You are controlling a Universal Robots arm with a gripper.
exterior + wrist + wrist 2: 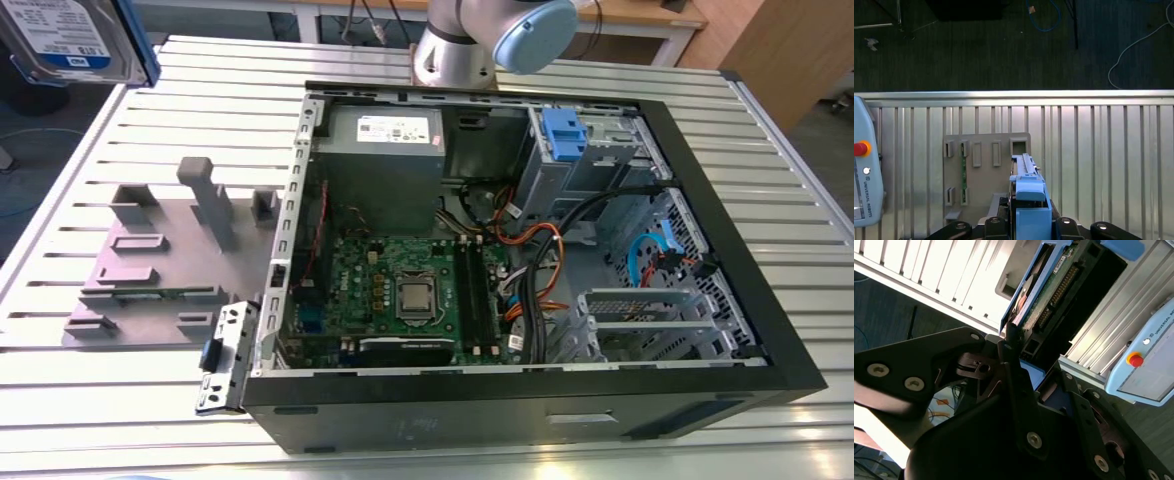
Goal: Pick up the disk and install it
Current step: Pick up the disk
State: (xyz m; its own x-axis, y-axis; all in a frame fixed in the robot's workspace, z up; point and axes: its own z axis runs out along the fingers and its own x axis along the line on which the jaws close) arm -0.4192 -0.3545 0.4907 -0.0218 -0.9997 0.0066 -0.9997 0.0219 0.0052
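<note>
The claw [1024, 347] is clamping the disk [1046, 287] edgewise between its fingers, so the disk is hanging in the air just ahead of the claw, with the grey slotted fixture [985, 167] lying beneath it on the ribbed table [1104, 165]. The open computer case [534, 250] is sitting apart from the claw. This carry is therefore, in my judgement, calling for a firm pinch on the blue rails [1028, 187] and enough height to be clearing the fixture's posts and the case wall.

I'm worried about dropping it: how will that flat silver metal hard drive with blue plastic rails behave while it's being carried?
Probably stiff: the flat silver metal hard drive with blue plastic rails sits straight in the gripper. Likely heavy for its size, being metal-cased. Its exposed circuit board and connector pins look knock-sensitive.
</note>
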